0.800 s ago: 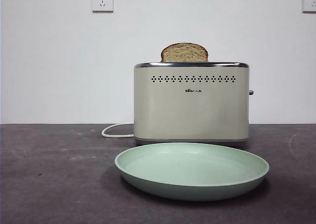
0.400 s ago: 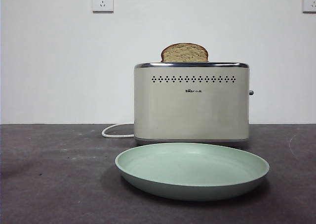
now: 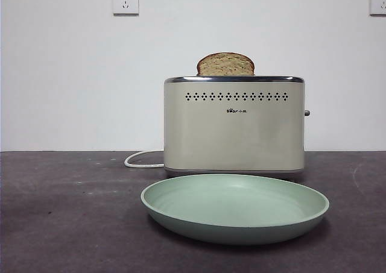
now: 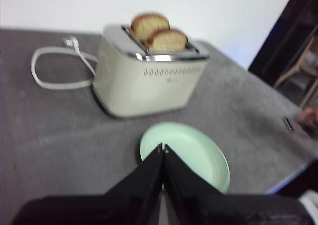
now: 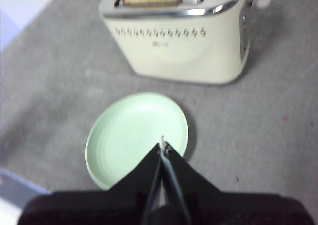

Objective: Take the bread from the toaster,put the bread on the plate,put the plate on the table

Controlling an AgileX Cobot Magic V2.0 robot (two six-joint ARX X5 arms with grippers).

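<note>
Two grippers hang above the counter with nothing in them. The left gripper (image 4: pixel 163 148) has its black jaws pressed together, tips over the near rim of the plate (image 4: pixel 198 150). The right gripper (image 5: pixel 162 148) is likewise closed, its tips over the plate's edge in its own view. In the front view neither arm shows. The pale green plate (image 3: pixel 235 225) lies low and centre in the frame on the dark counter (image 3: pixel 66 219), just in front of the toaster (image 3: pixel 234 128). The cream toaster stands at mid-frame, its white cord (image 3: pixel 142 160) trailing off to the left. The bread (image 3: pixel 225 64) pokes its domed top out of the slot; the left wrist view shows two slices there.
</note>
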